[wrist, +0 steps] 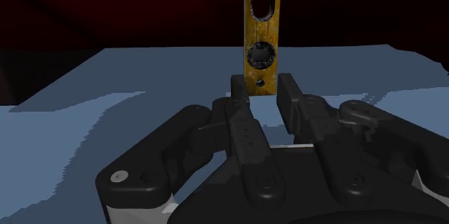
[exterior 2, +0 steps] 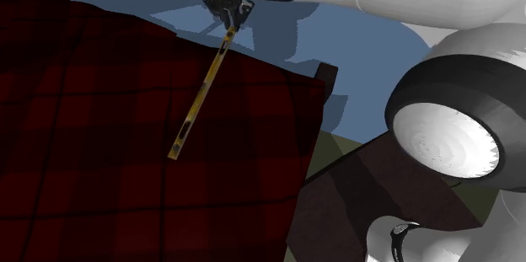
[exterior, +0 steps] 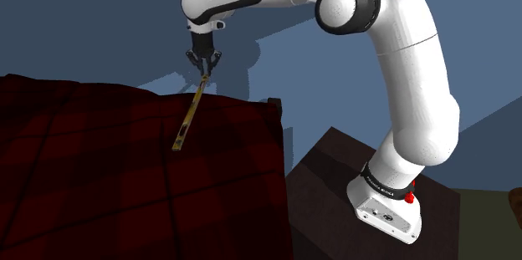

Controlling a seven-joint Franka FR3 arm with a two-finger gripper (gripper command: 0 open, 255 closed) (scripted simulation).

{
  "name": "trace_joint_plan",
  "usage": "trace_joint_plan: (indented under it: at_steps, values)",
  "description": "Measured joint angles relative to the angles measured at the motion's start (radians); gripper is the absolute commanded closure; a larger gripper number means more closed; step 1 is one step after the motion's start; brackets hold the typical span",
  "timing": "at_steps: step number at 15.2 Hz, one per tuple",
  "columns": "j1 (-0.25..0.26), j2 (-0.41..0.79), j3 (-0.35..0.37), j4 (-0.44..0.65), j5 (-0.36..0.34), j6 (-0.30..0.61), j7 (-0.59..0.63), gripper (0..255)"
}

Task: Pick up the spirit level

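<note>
Where the yellow spirit level [wrist: 260, 32] meets the jaws, its near end is pinched between the two black fingers [wrist: 239, 91], one on each side; jaws closed on it, not spread. Level runs long and thin away from the jaws, slanting downward from them. Round dark vial window just past the fingertips, a long slot further out along the body. Far end lies low over a dark red checked cloth [exterior: 100, 175]; whether that tip touches the cloth or hangs just clear of it, cannot tell. Cloth spreads beneath and beyond the jaws. Its edge drops off on the side toward the stand, with a short dark post [exterior: 274, 106] at that corner, near the jaws but apart from them. Blue wall [exterior: 84, 16] behind the jaws. White arm [exterior: 401, 74] arches back from the jaws, over the cloth's edge, down to its base on the dark brown stand [exterior: 326, 175].
</note>
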Motion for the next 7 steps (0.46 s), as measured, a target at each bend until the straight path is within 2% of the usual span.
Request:
trace_joint_plan:
  at_steps: [7]
  values:
    - [0.003, -0.013, 0.002, 0.067, 0.003, -0.079, -0.002, 255]
